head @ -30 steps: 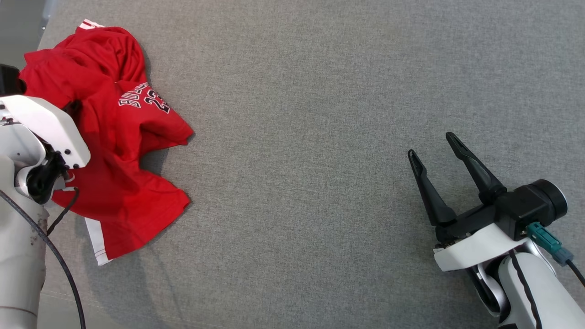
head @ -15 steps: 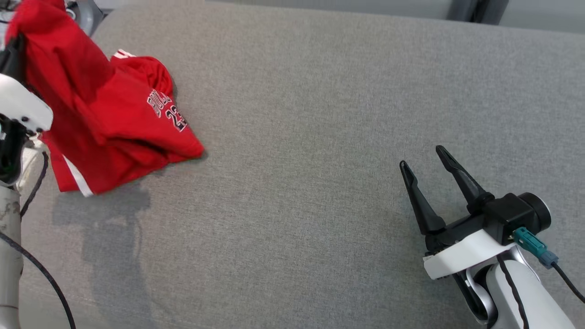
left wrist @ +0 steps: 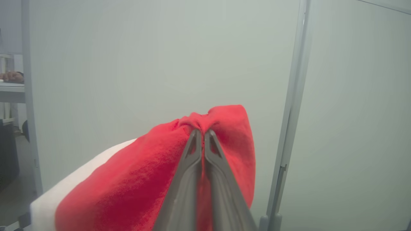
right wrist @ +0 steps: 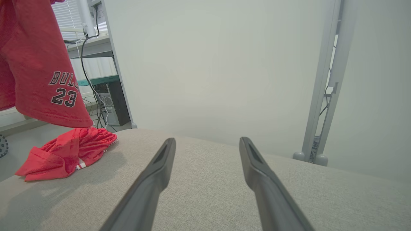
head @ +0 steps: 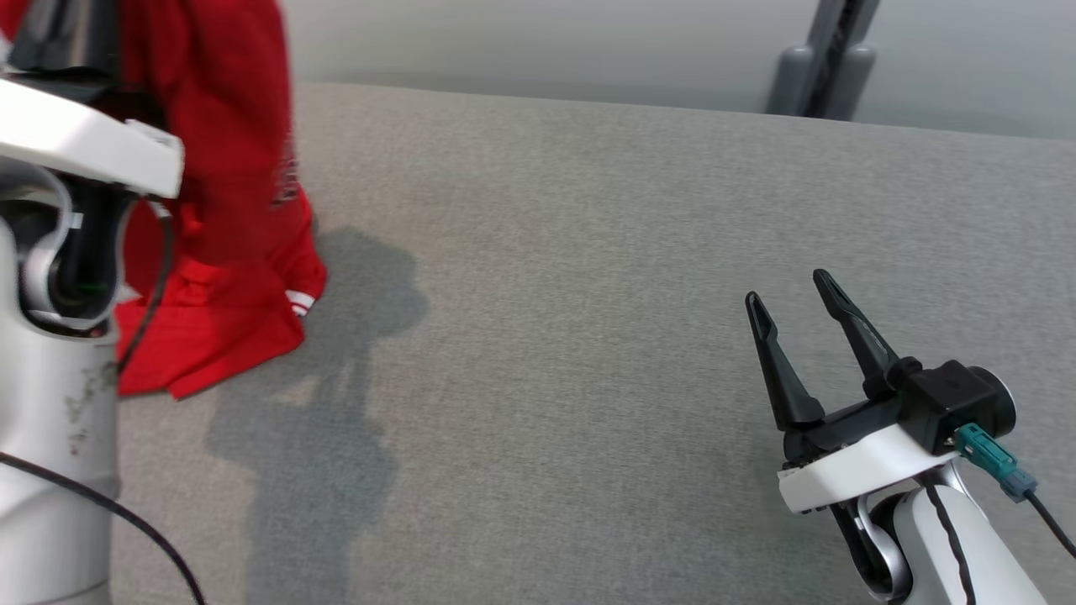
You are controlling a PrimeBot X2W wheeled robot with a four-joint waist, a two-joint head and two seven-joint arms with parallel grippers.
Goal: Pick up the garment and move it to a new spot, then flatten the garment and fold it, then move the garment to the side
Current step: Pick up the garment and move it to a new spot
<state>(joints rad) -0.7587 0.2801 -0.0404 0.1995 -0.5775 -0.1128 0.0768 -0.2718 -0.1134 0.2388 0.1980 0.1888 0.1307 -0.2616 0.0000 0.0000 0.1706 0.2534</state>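
Left gripper [left wrist: 202, 132]: clenched on a bunched fold of the garment [head: 239, 126], with red cloth puckering around the closed tips.
Garment: hangs from that pinch above the far left corner of the table [head: 588, 336]. Its black lettering and number face toward the table's middle.
Red heap [right wrist: 64, 154]: lies on the table's far left corner, directly under the hanging cloth, with striped trim showing. I cannot tell whether it is the garment's own trailing end or a separate piece.
Right gripper [head: 785, 285]: released, fingers spread, grasping nothing, low over the table's near right part.
Risk, slip: the pinch takes only a small fold near the fingertips. The weight of the hanging cloth could pull it free during the carry.
Risk, drag: if the heap is joined to or caught on the hanging cloth, it may be hauled across the table or tipped over the table's left edge.
Risk, drop: letting go this near the table's corner could send cloth to the floor.
Risk, landing: a bunched hold likely sets the garment down twisted on the table, making it harder to flatten.
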